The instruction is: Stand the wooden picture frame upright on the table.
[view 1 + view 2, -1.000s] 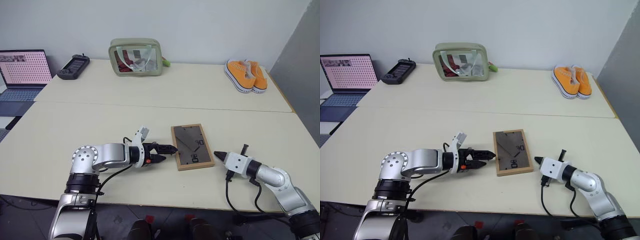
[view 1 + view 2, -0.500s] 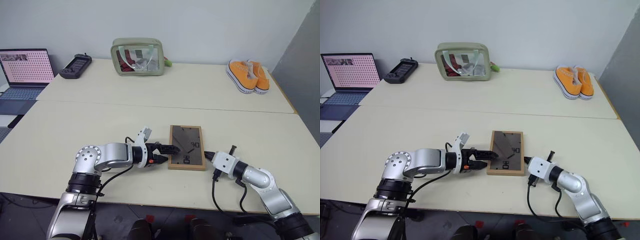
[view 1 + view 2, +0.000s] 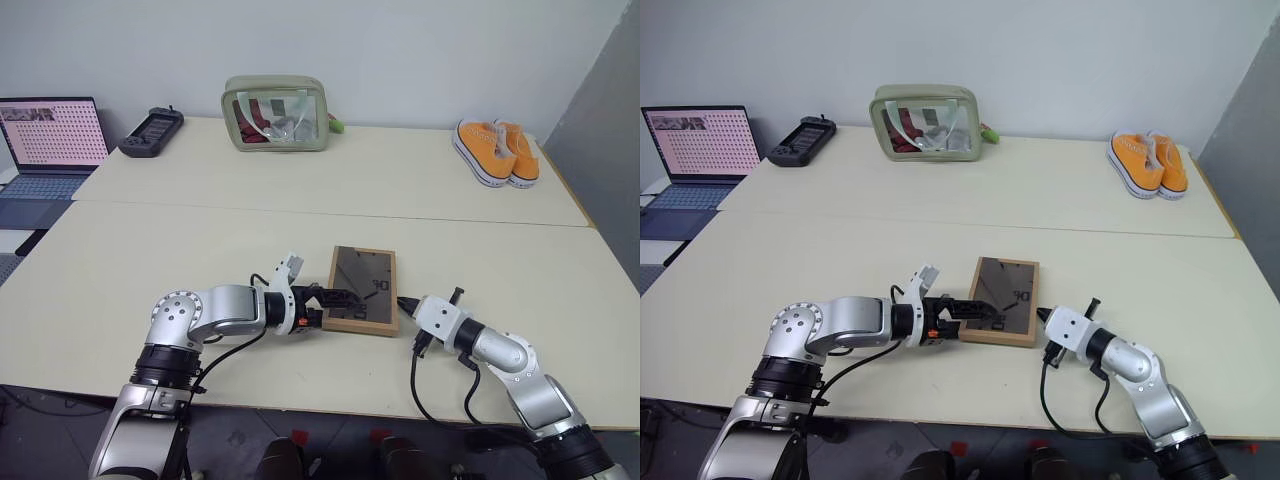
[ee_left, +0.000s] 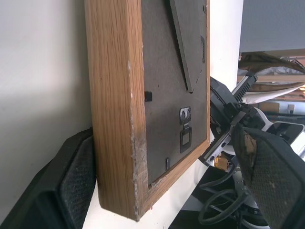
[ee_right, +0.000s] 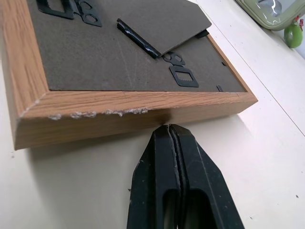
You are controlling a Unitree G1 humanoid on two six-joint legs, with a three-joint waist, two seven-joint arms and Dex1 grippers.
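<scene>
The wooden picture frame [image 3: 360, 288] lies near the table's [image 3: 180, 245] front edge with its dark grey back and prop leg facing up. My left gripper [image 3: 338, 300] is open at the frame's left side. In the left wrist view the frame's wooden edge [image 4: 114, 95] stands between the two fingers [image 4: 66, 191], close against one pad. My right gripper [image 3: 403, 303] is shut, and its tip [image 5: 170, 131] touches the frame's right wooden edge [image 5: 133, 112].
At the back of the table stand a green see-through pouch [image 3: 275, 100], a pair of orange shoes [image 3: 495, 150] on the right and a black handheld controller [image 3: 150, 130] on the left. An open laptop [image 3: 45, 135] sits far left. A seam [image 3: 330, 210] crosses the tabletop.
My shut right gripper has moved left against the frame's right edge. The frame has slid left and turned a little, in between my left gripper's open fingers. The left arm stayed put.
</scene>
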